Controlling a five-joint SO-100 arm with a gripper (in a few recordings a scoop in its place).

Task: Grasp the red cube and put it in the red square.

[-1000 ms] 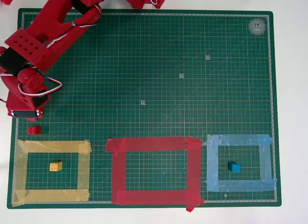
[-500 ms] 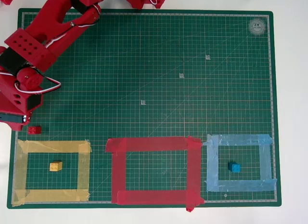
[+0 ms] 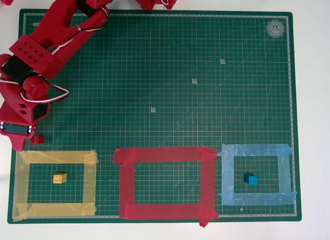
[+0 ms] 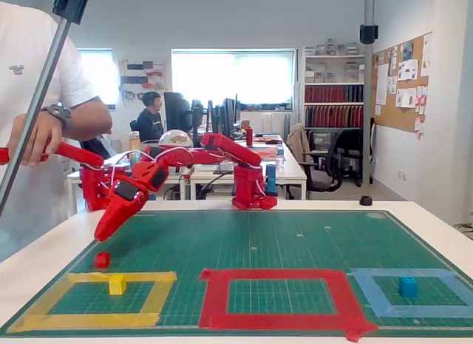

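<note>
The red cube [image 3: 37, 140] [image 4: 102, 260] lies on the green mat at the left, just above the yellow tape frame in the overhead view. My gripper [image 3: 19, 144] [image 4: 101, 235] hangs a little above the cube, tip pointing down at it, not touching. In the overhead view the wrist covers the cube's left part. How the jaws stand is not readable. The red square [image 3: 160, 155] [image 4: 273, 276] is at the middle of the mat's near edge, with bare mat inside.
A yellow tape frame [image 3: 56, 157] holds a yellow cube [image 3: 60, 178]. A light-blue frame [image 3: 255, 149] at the right holds a blue cube [image 3: 251, 179]. The mat's left edge [image 3: 15, 95] is close to the gripper. A person stands at the left in the fixed view.
The gripper has moved down the overhead picture and slightly left, from above the cube's spot to over it, now covering part of the cube. The cube has not moved.
</note>
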